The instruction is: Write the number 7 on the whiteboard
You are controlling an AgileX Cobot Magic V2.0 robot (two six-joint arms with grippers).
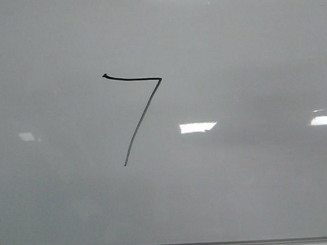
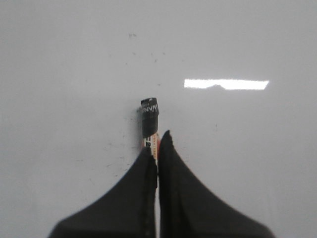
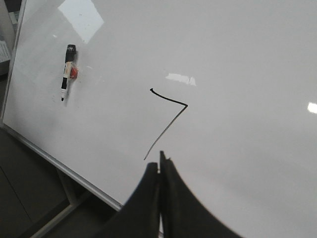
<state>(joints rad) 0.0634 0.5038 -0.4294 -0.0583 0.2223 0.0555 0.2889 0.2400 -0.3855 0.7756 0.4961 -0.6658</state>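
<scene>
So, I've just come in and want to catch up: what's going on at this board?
A thin black hand-drawn number 7 stands complete on the large glossy pale grey-white whiteboard. Neither arm is writing. The right end effector is shut and empty, held back from the board. The left end effector is also shut, pointing at a black-capped white marker pen that seems to be held on the board by something red.
</scene>
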